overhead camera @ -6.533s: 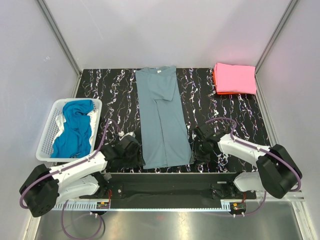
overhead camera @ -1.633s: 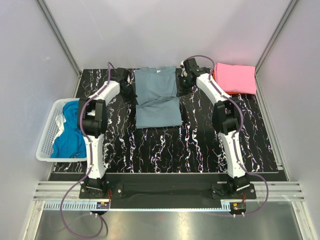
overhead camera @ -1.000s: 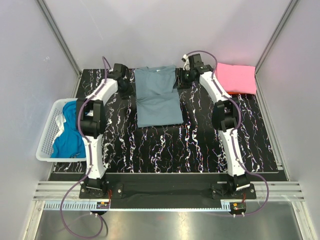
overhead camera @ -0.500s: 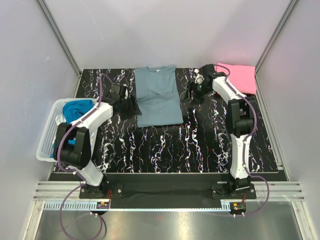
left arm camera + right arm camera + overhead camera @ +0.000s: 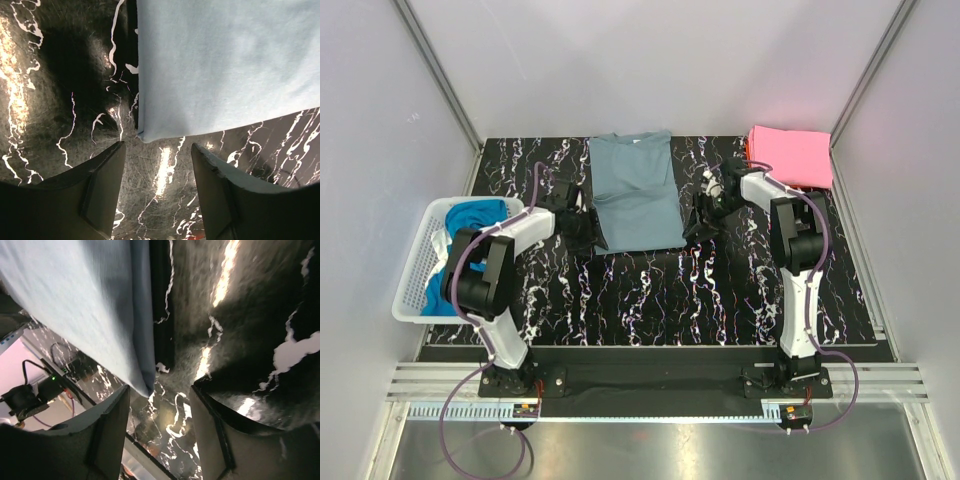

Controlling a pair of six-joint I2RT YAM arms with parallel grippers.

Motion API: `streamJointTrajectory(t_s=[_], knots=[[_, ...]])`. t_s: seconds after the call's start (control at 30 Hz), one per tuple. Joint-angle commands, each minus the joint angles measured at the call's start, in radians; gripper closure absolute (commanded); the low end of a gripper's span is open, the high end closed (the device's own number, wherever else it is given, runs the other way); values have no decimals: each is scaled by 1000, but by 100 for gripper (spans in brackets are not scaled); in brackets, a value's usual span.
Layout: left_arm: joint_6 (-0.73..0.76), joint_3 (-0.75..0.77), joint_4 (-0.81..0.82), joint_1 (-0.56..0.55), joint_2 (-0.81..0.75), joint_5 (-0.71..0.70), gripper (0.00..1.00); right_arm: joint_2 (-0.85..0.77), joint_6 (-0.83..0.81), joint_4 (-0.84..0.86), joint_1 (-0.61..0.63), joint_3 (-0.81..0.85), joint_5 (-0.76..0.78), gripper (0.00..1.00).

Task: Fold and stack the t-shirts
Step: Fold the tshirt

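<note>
A dusty grey-blue t-shirt (image 5: pixel 635 195) lies folded to a short rectangle at the table's back middle, collar toward the far edge. My left gripper (image 5: pixel 582 228) stands open at its near left corner; in the left wrist view the shirt (image 5: pixel 215 65) ends just ahead of the gripper (image 5: pixel 157 150), nothing between the fingers. My right gripper (image 5: pixel 700 222) is open at the near right corner, the cloth (image 5: pixel 90 305) just short of the gripper (image 5: pixel 160 392). A folded pink t-shirt (image 5: pixel 790 157) sits back right. A bright blue t-shirt (image 5: pixel 470 215) lies crumpled in the basket.
The white mesh basket (image 5: pixel 420 245) stands at the table's left edge, close to my left arm. The black marbled table (image 5: pixel 650 300) shows bare between the shirt and the arm bases. Grey walls close in the back and both sides.
The long grey-blue shirt was folded in half toward the far edge. Within the last two seconds both grippers opened, let go of it and drew back from the far end to its near corners.
</note>
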Motion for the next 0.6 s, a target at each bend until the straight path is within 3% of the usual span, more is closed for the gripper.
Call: streamJointTrajectory(t_s=[0.0,0.13,0.4,0.53,0.57], knots=[[37,29,24,4,33,16,41,-54,-19,63,10,-56,-31,42],[60,29,47,4,53,40,44,-37,-12,102,18,-84,-60,48],[64,37,40,4,80,24,51,-50,-4,148,21,-113,-91,50],[68,44,43,4,94,32,68,-38,-4,151,21,-111,-85,61],[68,46,41,4,97,35,79,-38,4,156,21,-114,-89,73]])
